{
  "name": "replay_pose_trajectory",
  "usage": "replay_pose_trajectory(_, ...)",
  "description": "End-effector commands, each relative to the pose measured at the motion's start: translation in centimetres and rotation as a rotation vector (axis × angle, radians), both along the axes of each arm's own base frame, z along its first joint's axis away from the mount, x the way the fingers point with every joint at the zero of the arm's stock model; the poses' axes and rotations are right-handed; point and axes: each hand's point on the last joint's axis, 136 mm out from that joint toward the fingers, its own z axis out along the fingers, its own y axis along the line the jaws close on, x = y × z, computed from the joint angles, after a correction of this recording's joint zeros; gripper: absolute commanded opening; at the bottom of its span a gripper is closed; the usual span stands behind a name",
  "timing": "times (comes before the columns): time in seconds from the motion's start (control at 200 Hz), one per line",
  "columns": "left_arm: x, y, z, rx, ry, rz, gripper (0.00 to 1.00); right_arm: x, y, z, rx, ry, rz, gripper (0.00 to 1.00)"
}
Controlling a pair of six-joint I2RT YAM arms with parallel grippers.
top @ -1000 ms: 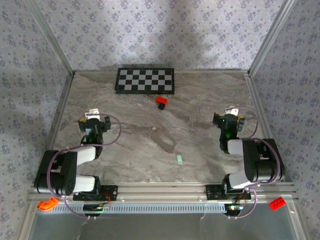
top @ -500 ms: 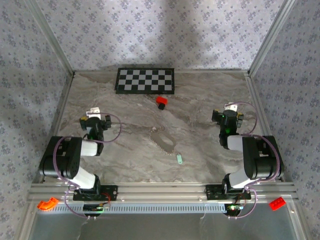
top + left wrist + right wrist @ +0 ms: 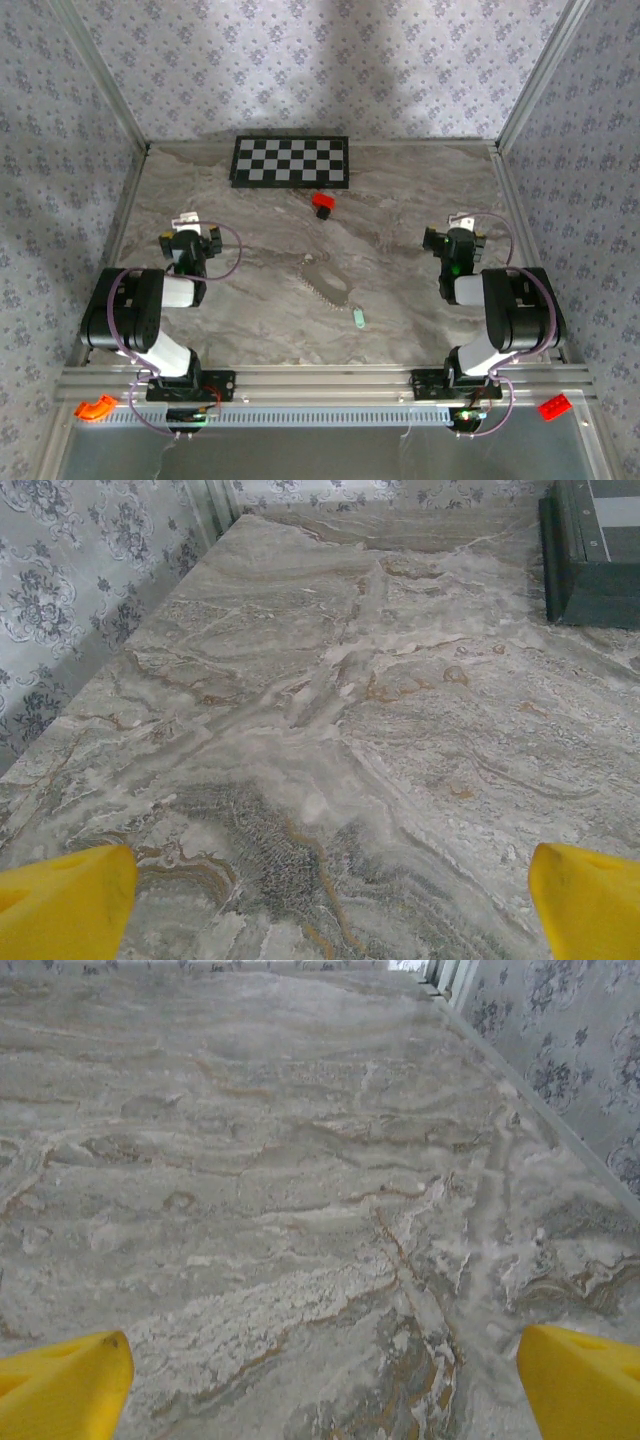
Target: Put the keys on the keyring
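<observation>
Top external view: the keyring [image 3: 322, 280] lies flat on the counter [image 3: 420, 190], about midway between the left jaws and the right jaws and a little nearer the arm bases than either. Its jagged outline reads as a pale streak against the marbled surface, and its links are too small to make out. The keys [image 3: 359, 318], one small piece with a mint-green head, lie just beyond the keyring's near end, apart from it, closer to the right jaws than to the left. The blade is hard to separate from the stone pattern. A red block [image 3: 323, 203] sits farther out than both jaws, near a checkerboard [image 3: 291, 161].

From this height neither pair of jaws shows its gap clearly. In the left wrist view, the yellow fingertips [image 3: 65, 900] are cut off at the two lower corners, spread wide, with bare counter between them. A dark edge of the checkerboard [image 3: 590, 560] is cropped at the upper right. In the right wrist view, the fingertips [image 3: 60, 1385] likewise stand far apart at the lower corners, gripping nothing, with bare marbled counter ahead.
</observation>
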Motion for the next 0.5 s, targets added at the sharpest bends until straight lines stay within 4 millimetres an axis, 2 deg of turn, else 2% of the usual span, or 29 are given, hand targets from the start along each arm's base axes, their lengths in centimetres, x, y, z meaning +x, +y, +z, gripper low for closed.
replay_pose_trajectory(0.0,0.73,0.17,0.75,-0.029,-0.022,-0.003,1.0,0.49,-0.42,1.25,-0.012,-0.063,-0.008,1.0)
replay_pose_trajectory(0.495,0.79,0.36,0.65,-0.045,-0.018,-0.002,1.0,0.51,-0.11,1.12,-0.002,-0.057,0.01,1.0)
